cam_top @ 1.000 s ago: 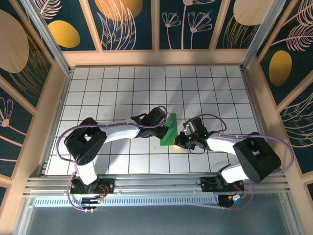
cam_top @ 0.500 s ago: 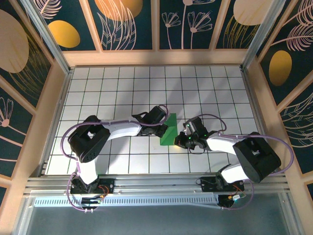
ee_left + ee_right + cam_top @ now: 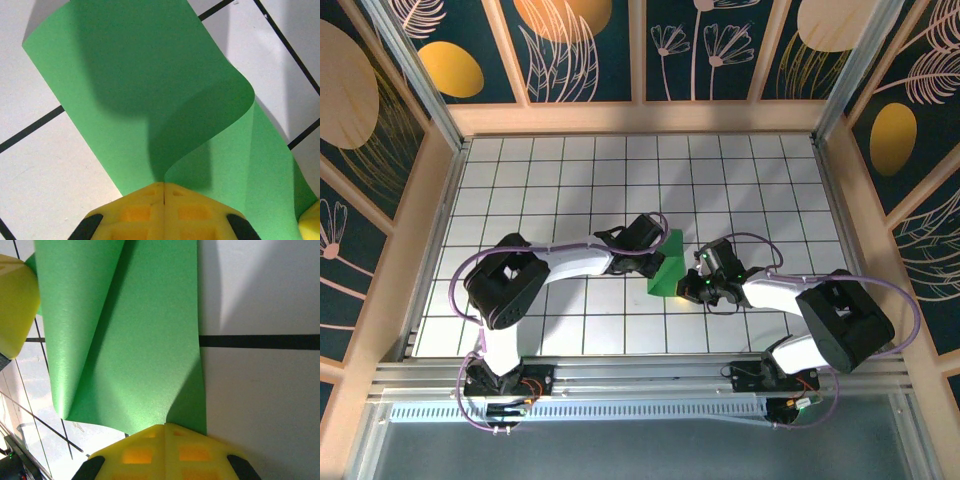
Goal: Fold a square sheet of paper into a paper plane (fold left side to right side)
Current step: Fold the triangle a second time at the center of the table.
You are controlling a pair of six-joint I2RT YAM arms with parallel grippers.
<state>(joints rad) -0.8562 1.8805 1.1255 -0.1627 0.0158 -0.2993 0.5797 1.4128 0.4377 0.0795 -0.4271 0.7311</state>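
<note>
Progress: early, 1st fold (L side over to R) underway, not finished. The square sheet of paper sits about mid-worktop, a bit nearer the near edge than the far one. Its L part is raised off the tiles and curls over twd the R part. In the L wrist view it's a soft bulging loop, no crease pressed in. R part lies flat on the worktop, per the R wrist view. Edges aren't matched up yet. No dart shape, no layered creases.

Left to do, my read: bring the raised edge down onto the R edge, flatten the crease, then all the nose and wing folds. So most of the job remains.

Left end effector: closed, jaws meet w/ no gap, and the lifted paper runs straight into the seam, so it's pinching the sheet's raised edge.

Right end effector: closed too, tips sit on the flat part's edge by the R side. Pinching it or just pressing it down onto the worktop? Can't tell. Looks like the anchor for the fold.
</note>
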